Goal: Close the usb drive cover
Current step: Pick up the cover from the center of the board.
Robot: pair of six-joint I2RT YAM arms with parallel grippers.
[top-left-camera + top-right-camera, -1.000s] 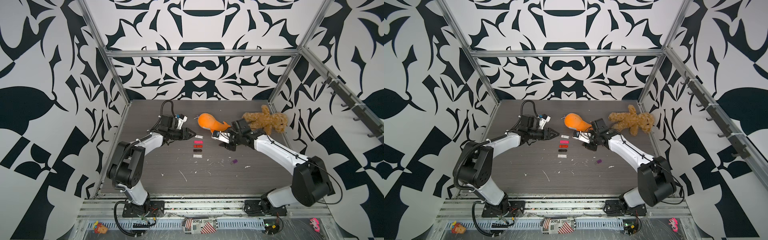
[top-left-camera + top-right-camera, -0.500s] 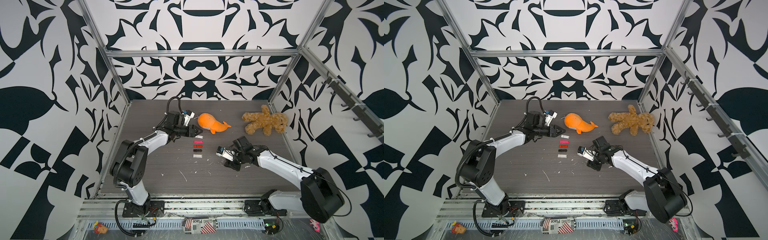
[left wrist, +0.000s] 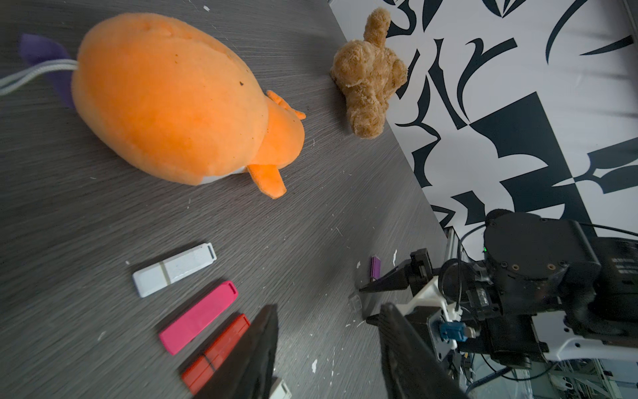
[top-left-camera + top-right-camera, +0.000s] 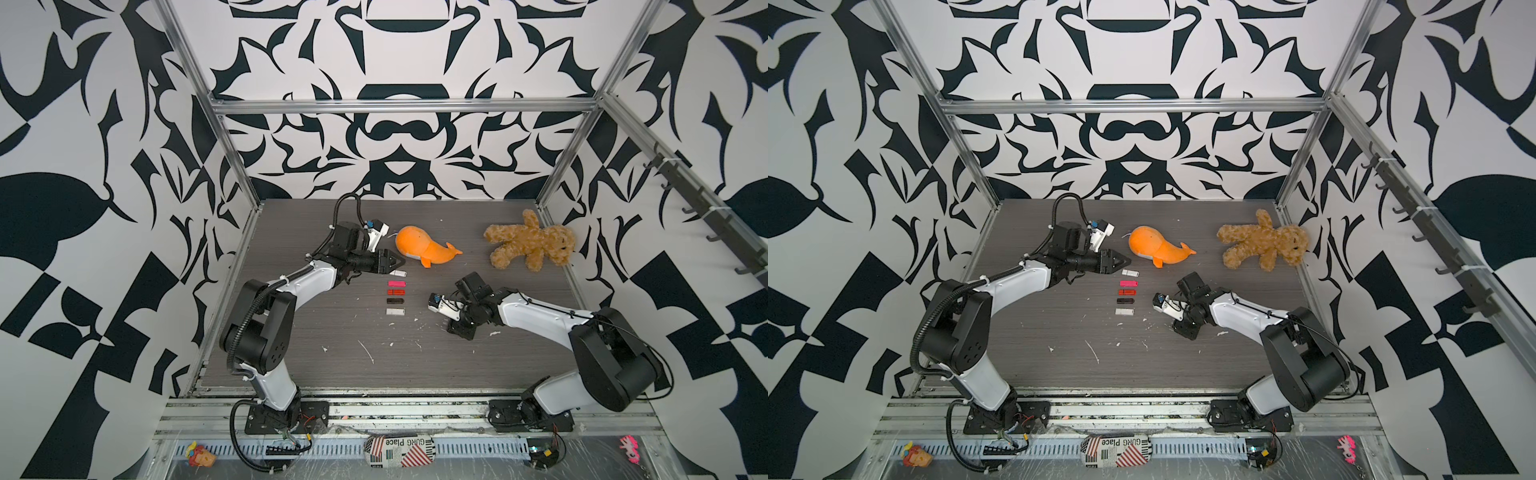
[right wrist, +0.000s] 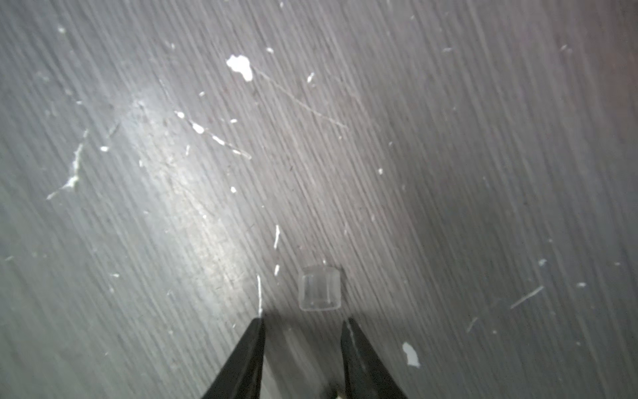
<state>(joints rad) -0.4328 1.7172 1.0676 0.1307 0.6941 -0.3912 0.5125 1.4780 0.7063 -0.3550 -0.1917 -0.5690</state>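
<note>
Done: nothing closed yet, by my reading; the clear cap [image 5: 319, 288] lies loose on the counter [image 5: 483, 172], on no drive.
Cap: flat, just ahead of the right gripper [image 5: 303, 323], not between its tips.
Right jaws: narrowly apart, empty.
Purple drive [image 3: 376, 266]: on the counter just beside that gripper; probably the cap's mate, but too small to be sure.
Left gripper [image 3: 328, 307]: jaws moderately apart, empty, near the white drive [image 4: 400, 273] at the back end of the row of drives [image 4: 395, 301].
To do: grip the cap, line it up, press it onto the drive.
Room: bare counter around the cap; the row, whale [image 4: 419, 251] and bear [image 4: 530, 245] sit well clear.
</note>
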